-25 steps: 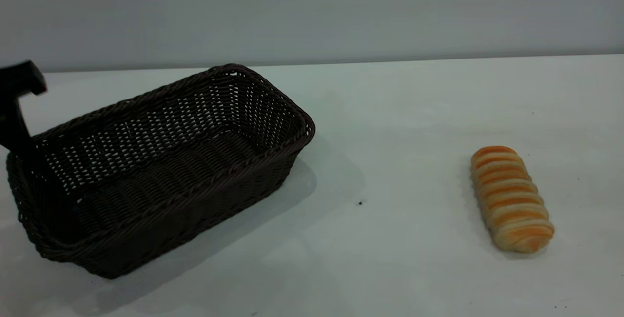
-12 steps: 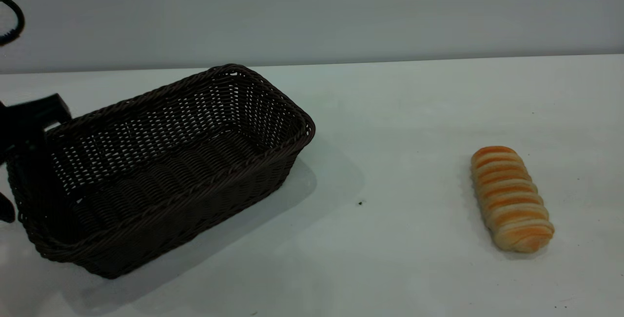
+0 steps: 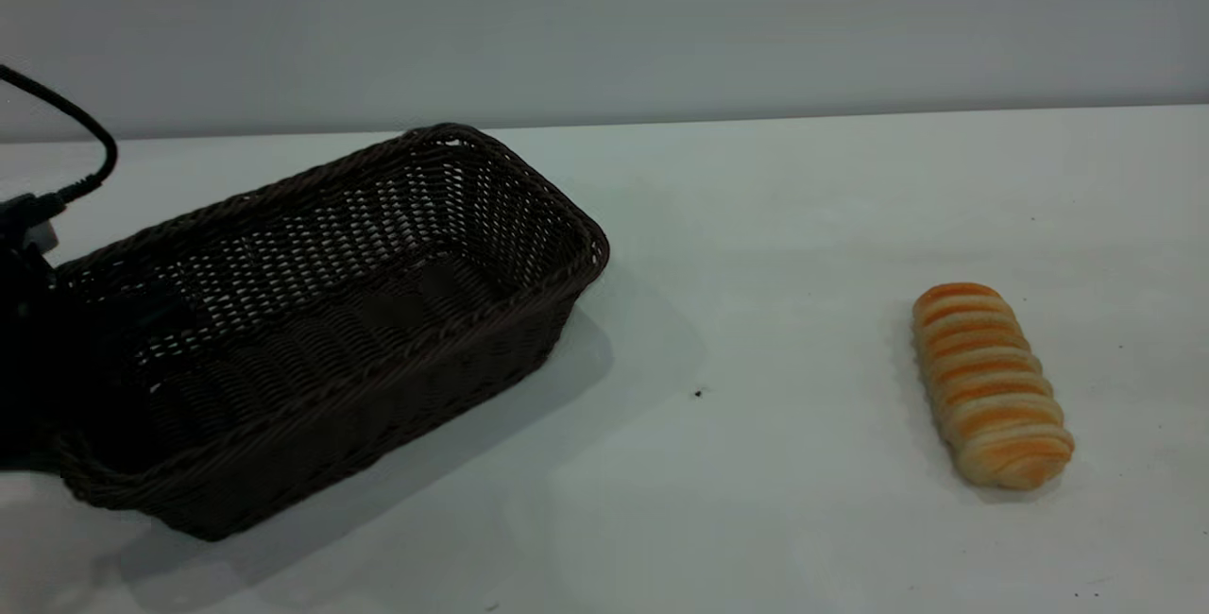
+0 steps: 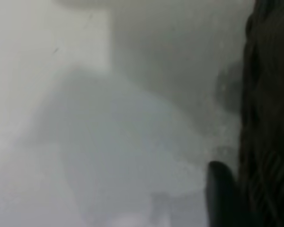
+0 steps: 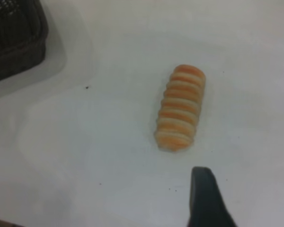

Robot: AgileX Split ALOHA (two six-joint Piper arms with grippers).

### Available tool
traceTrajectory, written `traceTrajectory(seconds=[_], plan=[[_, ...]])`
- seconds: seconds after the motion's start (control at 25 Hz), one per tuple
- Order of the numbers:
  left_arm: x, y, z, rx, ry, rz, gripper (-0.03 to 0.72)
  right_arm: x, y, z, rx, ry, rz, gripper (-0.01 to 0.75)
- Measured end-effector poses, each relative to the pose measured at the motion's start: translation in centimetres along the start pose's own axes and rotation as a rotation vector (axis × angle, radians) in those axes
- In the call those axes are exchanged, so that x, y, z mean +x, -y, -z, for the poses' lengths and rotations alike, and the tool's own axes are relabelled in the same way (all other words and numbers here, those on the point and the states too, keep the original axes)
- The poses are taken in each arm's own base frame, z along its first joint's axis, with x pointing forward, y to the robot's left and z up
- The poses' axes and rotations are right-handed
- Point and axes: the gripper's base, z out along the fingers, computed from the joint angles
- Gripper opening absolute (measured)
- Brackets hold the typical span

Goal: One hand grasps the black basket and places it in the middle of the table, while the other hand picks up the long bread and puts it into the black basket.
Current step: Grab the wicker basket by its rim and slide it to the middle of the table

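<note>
At 9 o'clock on the table (image 3: 774,217), my left gripper (image 3: 24,349) sits as a dark mass pressed against the short end of the black basket (image 3: 321,312), its cable looping up above it. The fingers are partly open and closing, but I can't tell whether they're already on the rim; the exterior view hides them, and the left wrist view gives only one blurred fingertip (image 4: 221,194) just beside the dark weave. Basket rests on the tabletop, long axis running roughly 8 to 2 o'clock, empty inside, w/ its far corner reaching toward center.

Long bread (image 3: 990,385) lies flat at approx 3 o'clock, well apart from the basket, untouched. Right gripper (image 5: 206,198) hovers above the tabletop near the bread; only one dark finger shows in the right wrist view, so I can't tell its spread.

My read: step 1, securing the basket, is in hand; nothing placed yet. Next I need a firm pinch on the braided rim at that short end, then a drag or lift toward 3 o'clock until the basket sits mid-table. Bread pickup should wait till the basket stops. Risk: the rim slips and the basket swings.
</note>
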Motion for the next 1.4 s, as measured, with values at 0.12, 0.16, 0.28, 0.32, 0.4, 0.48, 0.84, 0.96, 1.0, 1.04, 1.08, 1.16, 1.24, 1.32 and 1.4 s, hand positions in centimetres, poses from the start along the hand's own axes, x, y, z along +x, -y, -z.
traceTrajectory(seconds=[0.12, 0.16, 0.28, 0.32, 0.4, 0.48, 0.84, 0.96, 1.0, 1.04, 1.08, 1.16, 1.24, 1.32, 1.4], plan=[[-0.2, 0.1, 0.0, 0.009, 0.012, 0.017, 0.204, 0.0, 0.1, 0.0, 0.007, -0.001, 0.007, 0.425], [-0.1, 0.1, 0.0, 0.008, 0.01, 0.024, 0.204, 0.1, 0.1, 0.0, 0.009, -0.003, 0.008, 0.425], [-0.1, 0.3, 0.3, 0.012, 0.008, 0.033, 0.204, 0.1, 0.1, -0.1, 0.012, -0.005, 0.011, 0.425], [-0.3, 0.5, 0.5, 0.019, 0.012, 0.022, 0.204, 0.1, 0.1, -0.1, 0.014, -0.005, 0.013, 0.425], [-0.8, 1.5, 1.3, 0.044, 0.029, -0.039, 0.204, 0.1, 0.2, -0.1, 0.021, -0.008, 0.022, 0.425], [-1.8, 3.4, 1.9, 0.071, 0.038, -0.151, 0.204, 0.1, 0.2, -0.1, 0.026, -0.009, 0.027, 0.425], [-4.7, 10.8, 2.1, 0.123, 0.003, -0.588, 0.204, 0.1, 0.3, 0.0, 0.03, -0.011, 0.031, 0.425], [-4.4, 12.1, 0.4, 0.118, -0.035, -0.62, 0.202, 0.1, 0.3, 0.0, 0.03, -0.011, 0.031, 0.425], [-4.1, 12.4, -0.2, 0.117, -0.046, -0.63, 0.202, 0.1, 0.3, 0.0, 0.03, -0.011, 0.031, 0.425], [-3.7, 12.7, -0.8, 0.113, -0.06, -0.639, 0.201, 0.1, 0.3, 0.0, 0.03, -0.011, 0.031, 0.425], [-3.4, 12.9, -1.4, 0.111, -0.073, -0.642, 0.2, 0.1, 0.3, 0.0, 0.03, -0.011, 0.031, 0.425], [-2.9, 13.0, -2.0, 0.106, -0.091, -0.619, 0.2, 0.1, 0.3, 0.0, 0.03, -0.011, 0.031, 0.425], [-2.8, 13.1, -2.1, 0.103, -0.098, -0.581, 0.2, 0.1, 0.3, 0.0, 0.03, -0.011, 0.031, 0.425], [-2.8, 13.1, -2.0, 0.101, -0.101, -0.558, 0.2, 0.1, 0.3, 0.0, 0.03, -0.011, 0.031, 0.425], [-2.8, 13.0, -2.0, 0.098, -0.107, -0.551, 0.2, 0.1, 0.3, 0.0, 0.03, -0.011, 0.031, 0.425]])
